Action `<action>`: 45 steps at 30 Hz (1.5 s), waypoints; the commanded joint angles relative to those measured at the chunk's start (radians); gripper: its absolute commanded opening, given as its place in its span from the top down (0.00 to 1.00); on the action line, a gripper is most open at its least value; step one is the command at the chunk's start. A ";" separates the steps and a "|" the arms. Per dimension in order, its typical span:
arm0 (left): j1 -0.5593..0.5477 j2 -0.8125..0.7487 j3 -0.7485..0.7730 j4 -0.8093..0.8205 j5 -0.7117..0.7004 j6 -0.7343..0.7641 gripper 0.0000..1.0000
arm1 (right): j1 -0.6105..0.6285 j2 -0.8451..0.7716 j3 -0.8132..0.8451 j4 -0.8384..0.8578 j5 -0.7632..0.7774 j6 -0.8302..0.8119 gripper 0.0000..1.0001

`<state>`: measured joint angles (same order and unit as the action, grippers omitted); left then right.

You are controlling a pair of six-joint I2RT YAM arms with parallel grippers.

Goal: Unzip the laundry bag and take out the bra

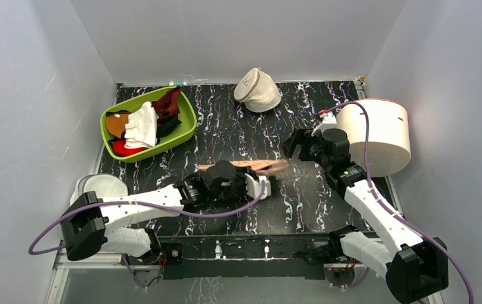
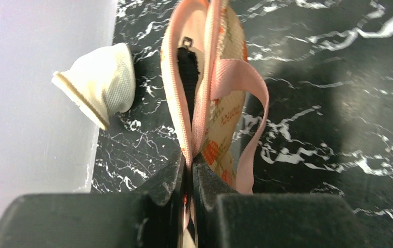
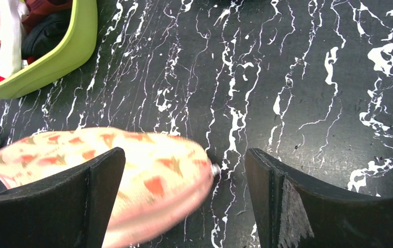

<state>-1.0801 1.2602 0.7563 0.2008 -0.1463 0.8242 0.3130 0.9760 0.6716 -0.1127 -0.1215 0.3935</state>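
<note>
Left hand [image 2: 190,173] is clamped tight on the seam of the laundry bag [image 2: 220,119], pinching it partway along with the case stood up on edge. From that pinch the bag's long axis runs straight away from the hand, out over the surface [image 2: 339,103] toward the other arm. The zip gapes along the top edge here, and down in the gap there's a strip of black. I read that as a strap of the bra [image 2: 186,77], so the bra is inside the bag, not out yet. A pink loop [image 2: 251,103] hangs off the side.

Out to the far end now: right hand [image 3: 184,155] has its fingers spread wide and holds nothing. The bag's free tip sits right between them, closer to 1 finger than the other. At that tip is a small metal nub [image 3: 215,169], probably the zip pull. Of the 2 hands, the right is plainly nearer to it. My call is that any pull has to run along that axis, with the left pinch as the anchor.
</note>
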 commanded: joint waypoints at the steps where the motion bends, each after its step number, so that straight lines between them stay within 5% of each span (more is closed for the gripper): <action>1: -0.071 0.002 -0.023 -0.070 -0.019 0.031 1.00 | -0.003 -0.021 0.048 0.012 0.035 -0.016 0.14; 4: -0.109 0.005 -0.043 -0.144 0.099 -0.041 0.87 | -0.003 -0.046 0.040 0.004 0.050 -0.031 0.14; 10: -0.127 0.017 -0.013 -0.229 0.233 -0.132 0.41 | -0.003 -0.081 0.026 0.001 0.054 -0.057 0.13; 15: -0.126 0.008 0.054 -0.264 0.304 -0.226 0.30 | -0.004 -0.096 0.026 -0.006 0.062 -0.077 0.12; 21: -0.144 0.133 0.127 -0.037 0.166 -0.515 0.20 | -0.005 -0.107 0.035 0.001 0.069 -0.075 0.12; 26: -0.241 0.342 0.222 0.080 -0.213 -0.573 0.13 | -0.005 -0.135 0.046 -0.021 0.091 -0.078 0.11; 33: -0.278 0.554 0.303 0.190 -0.366 -0.555 0.11 | -0.006 -0.160 0.049 -0.063 0.100 -0.078 0.11; 39: -0.279 0.601 0.224 0.281 -0.389 -0.507 0.14 | -0.006 -0.183 0.025 -0.082 0.112 -0.072 0.10; 41: -0.279 0.601 0.195 0.292 -0.407 -0.509 0.23 | -0.006 -0.180 0.018 -0.082 0.110 -0.068 0.10; 45: -0.280 0.545 0.109 0.299 -0.404 -0.537 0.59 | -0.006 -0.156 0.017 -0.088 0.095 -0.065 0.10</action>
<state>-1.3571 1.8732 0.9386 0.4641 -0.5159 0.3016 0.3119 0.8120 0.6716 -0.2195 -0.0277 0.3233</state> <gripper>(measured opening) 0.540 0.904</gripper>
